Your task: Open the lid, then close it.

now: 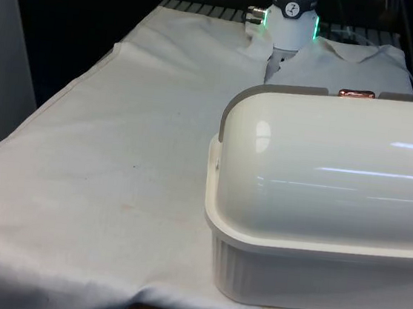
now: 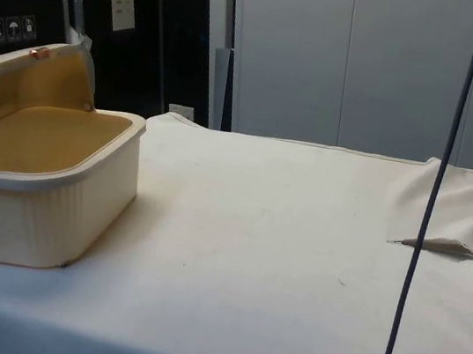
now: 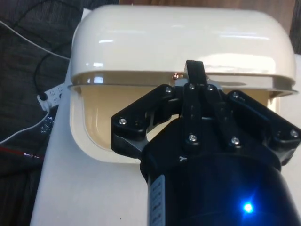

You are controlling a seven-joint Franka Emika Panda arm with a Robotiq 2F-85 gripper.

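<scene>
A cream bread box (image 1: 312,275) stands on the white cloth at the front view's right, its back towards that camera. Its domed lid (image 1: 325,160) is rolled back, with a copper handle (image 1: 356,93) at the top edge. In the side view the box (image 2: 46,202) is open and its tan inside (image 2: 47,135) is bare; the lid (image 2: 20,73) is raised over the rear. In the wrist view my gripper (image 3: 195,70) hangs above the open box, fingers shut together, tips at the lid's (image 3: 178,42) edge right beside the copper handle (image 3: 178,75).
The white cloth (image 1: 115,174) stretches wide to the front view's left of the box. A dark cable (image 2: 427,214) hangs down in the side view over a fold in the cloth (image 2: 448,249). Wires and a power strip (image 3: 51,94) lie beyond the table's edge.
</scene>
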